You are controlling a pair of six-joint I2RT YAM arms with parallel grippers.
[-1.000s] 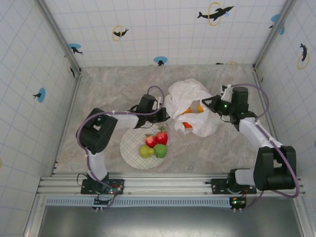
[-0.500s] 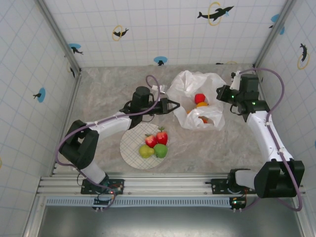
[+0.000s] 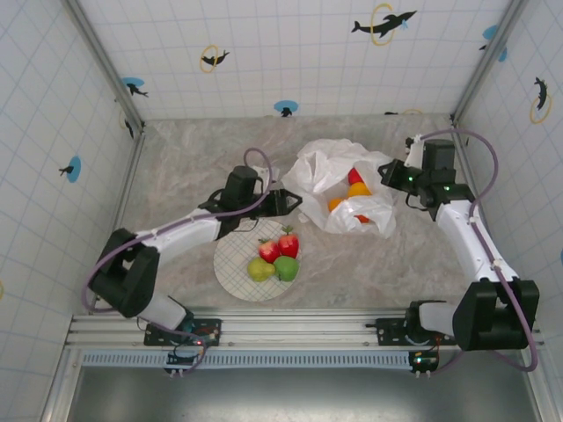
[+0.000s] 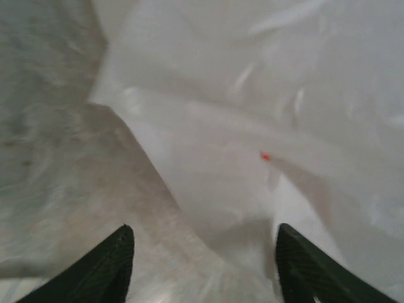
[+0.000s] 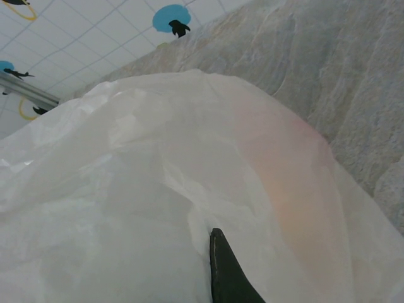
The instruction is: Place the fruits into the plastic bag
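Fingers of the left gripper [image 3: 296,201] stand apart just left of the plastic bag [image 3: 317,171], while the right gripper [image 3: 385,173] is closed on the bag's right rim. Several fruits [image 3: 358,188] lie inside the bag's open mouth, and four more sit on the plate [image 3: 230,264] near the bag's front-left. From the left wrist, the spread fingertips [image 4: 117,262] frame the bag's wrinkled film lying on the table [image 4: 57,189]. From the right wrist, one dark finger [image 5: 222,271] is buried in the bag's film, which shows an orange tint on the right.
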